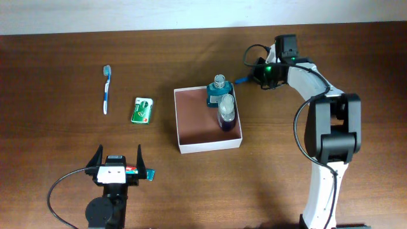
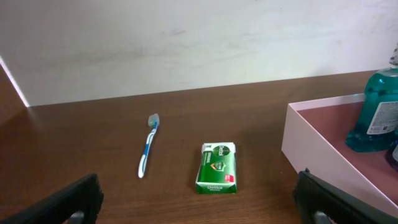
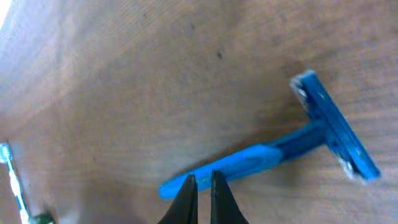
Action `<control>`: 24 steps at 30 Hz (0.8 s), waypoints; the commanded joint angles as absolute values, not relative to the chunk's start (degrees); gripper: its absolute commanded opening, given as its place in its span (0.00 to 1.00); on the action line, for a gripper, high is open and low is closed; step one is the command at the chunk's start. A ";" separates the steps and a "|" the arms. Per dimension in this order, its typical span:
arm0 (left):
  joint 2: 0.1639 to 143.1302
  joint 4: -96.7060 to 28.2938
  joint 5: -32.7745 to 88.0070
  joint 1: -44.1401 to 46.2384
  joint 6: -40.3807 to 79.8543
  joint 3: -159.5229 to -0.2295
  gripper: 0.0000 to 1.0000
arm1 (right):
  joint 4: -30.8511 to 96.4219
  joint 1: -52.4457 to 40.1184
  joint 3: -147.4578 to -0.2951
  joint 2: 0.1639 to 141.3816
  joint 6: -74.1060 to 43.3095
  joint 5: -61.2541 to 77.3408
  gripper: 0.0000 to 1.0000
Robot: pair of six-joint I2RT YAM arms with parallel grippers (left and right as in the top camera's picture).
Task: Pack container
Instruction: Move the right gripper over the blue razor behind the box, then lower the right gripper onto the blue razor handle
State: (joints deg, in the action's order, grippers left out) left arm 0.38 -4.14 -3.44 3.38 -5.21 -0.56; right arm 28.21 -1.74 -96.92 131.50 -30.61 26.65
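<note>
Container (image 1: pixel 210 147) sits in the middle with a teal bottle (image 1: pixel 218 95) inside. Left gripper (image 1: pixel 119 152) is up front, jaws wide open and empty. Right gripper (image 3: pixel 201 180) is closed tight at the blue razor (image 3: pixel 261 158) handle, and I can't tell if it's actually gripping it.

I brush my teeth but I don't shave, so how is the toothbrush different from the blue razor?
The toothbrush is blue and white with a small brush head; the razor is mostly blue with a wide head set crosswise. The toothbrush lies free on the table; the razor has its handle at the right gripper, beside the container, though I can't tell if it's actually gripped. Both are long and thin, and neither lies in the container.
</note>
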 commanded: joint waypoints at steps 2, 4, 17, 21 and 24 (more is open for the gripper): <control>0.40 -4.54 -3.92 3.60 -6.35 -0.54 0.99 | 32.27 -0.12 -95.85 131.63 -25.93 26.81 0.04; 0.40 -4.54 -3.92 3.60 -6.33 -0.54 1.00 | 34.06 0.47 -95.85 130.72 -23.90 26.79 0.04; 0.40 -4.54 -3.92 3.60 -6.33 -0.54 0.99 | 47.37 3.09 -95.85 122.08 -13.72 23.24 0.04; 0.40 -4.54 -3.90 3.60 -6.33 -0.54 0.99 | 52.01 3.07 -95.85 119.44 -13.67 18.26 0.04; 0.40 -4.56 -3.90 3.60 -6.33 -0.54 0.99 | 53.91 3.07 -95.85 117.89 -10.59 17.72 0.04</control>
